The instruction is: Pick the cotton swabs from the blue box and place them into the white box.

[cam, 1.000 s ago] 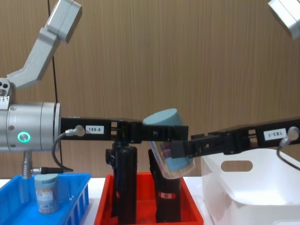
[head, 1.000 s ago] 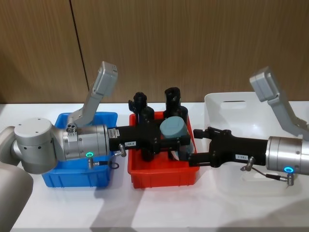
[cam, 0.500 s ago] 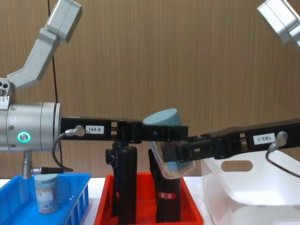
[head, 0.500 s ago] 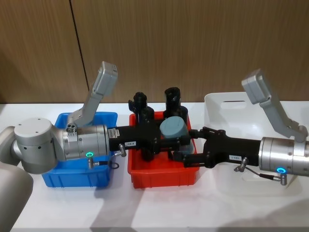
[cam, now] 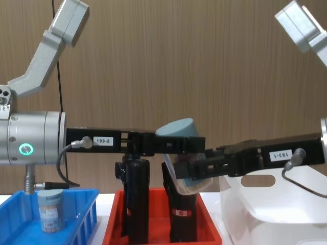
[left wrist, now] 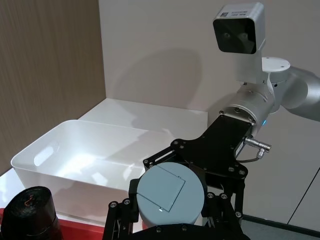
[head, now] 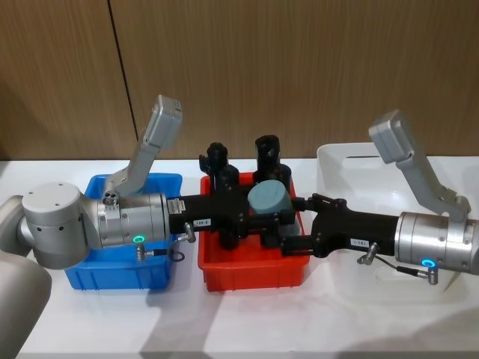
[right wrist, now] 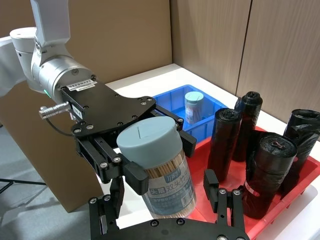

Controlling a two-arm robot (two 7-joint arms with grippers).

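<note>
Checking containers first. White box [head: 352, 155] sits just right of the red tray [head: 251, 274]. It's the deepest of the three, with an oval handle cut-out in its far wall, and its glossy inner floor shows in the left wrist view. Blue box [head: 112, 281] sits just left of the red tray. It has slotted sides, and from the head the left arm covers most of it. Red tray is in the middle and holds several black cylinders [head: 267, 154], all upright and packed toward its back half. Exact count: can't tell.

Left gripper [right wrist: 162, 161] reaches across from the blue box side and hangs above the red tray, fingers pinching a swab tub [head: 269, 199] just under its lid. Right gripper [right wrist: 164, 194] enters from the white box side, also above the red tray. Its fingers are spread either side of the same tub's lower half, with a small gap each side in the right wrist view.

Swab tub is in the air over the right half of the red tray, in front of the black cylinders. It's tilted, base swung toward the white box side and pale blue lid on top. Sticks and a label show through the clear wall.

Second swab tub [cam: 50, 210] stands upright inside the blue box, left of the red tray.
</note>
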